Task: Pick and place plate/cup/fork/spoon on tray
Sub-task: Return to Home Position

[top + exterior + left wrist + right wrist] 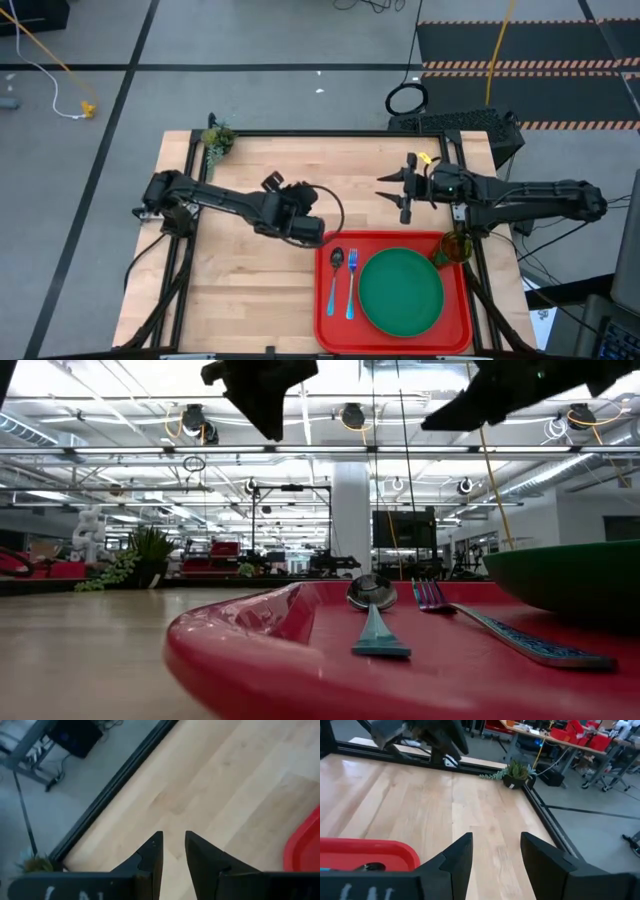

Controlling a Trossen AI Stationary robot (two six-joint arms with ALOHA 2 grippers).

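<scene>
The red tray (330, 330) lies at the table's near right. On it the dark-green plate (400, 290) lies flat. The spoon (335, 270) and the fork (352, 285) lie side by side left of the plate. The olive cup (455, 247) stands in the tray's far right corner. My left gripper (300, 228) hangs over the bare wood by the tray's far left corner, its fingers (174, 836) a narrow gap apart and empty. My right gripper (392, 192) is open and empty above the wood beyond the tray's far edge, pointing toward the table's left.
A small potted plant (218, 140) stands at the table's far left corner. Bare wood (240, 280) lies left of the tray and beyond it. A black frame rail (330, 133) runs along the table's far edge.
</scene>
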